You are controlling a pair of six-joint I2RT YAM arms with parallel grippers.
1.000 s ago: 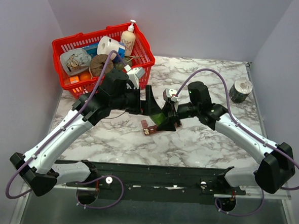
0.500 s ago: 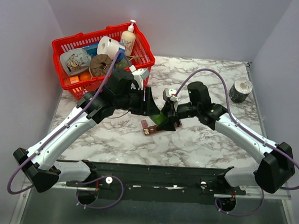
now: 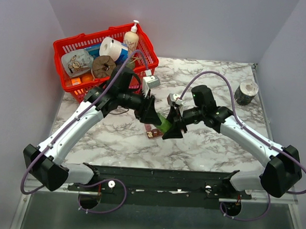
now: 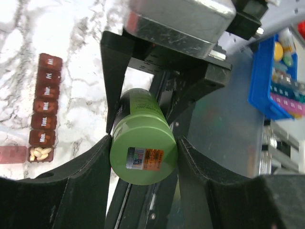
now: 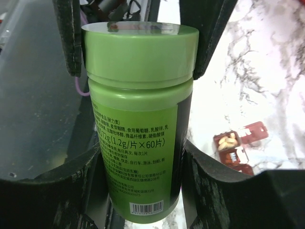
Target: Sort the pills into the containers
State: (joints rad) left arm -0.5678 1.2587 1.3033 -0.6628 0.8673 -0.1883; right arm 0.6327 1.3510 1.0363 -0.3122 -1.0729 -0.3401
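As left arm (image 3: 85, 121), right arm (image 3: 245, 135) angle inward, left pincer (image 4: 143, 140) grips cap (image 5: 140, 47), right pincer (image 5: 143, 148) grips green bottle (image 4: 138, 109).

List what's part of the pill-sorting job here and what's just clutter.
In the job:
- green plastic pill bottle, clamped between left gripper and right gripper
- dark red-brown strip of lidded pill compartments, one open, holding pale pills

Lying about:
- red mesh basket of household items
- grey roll near the table's right edge
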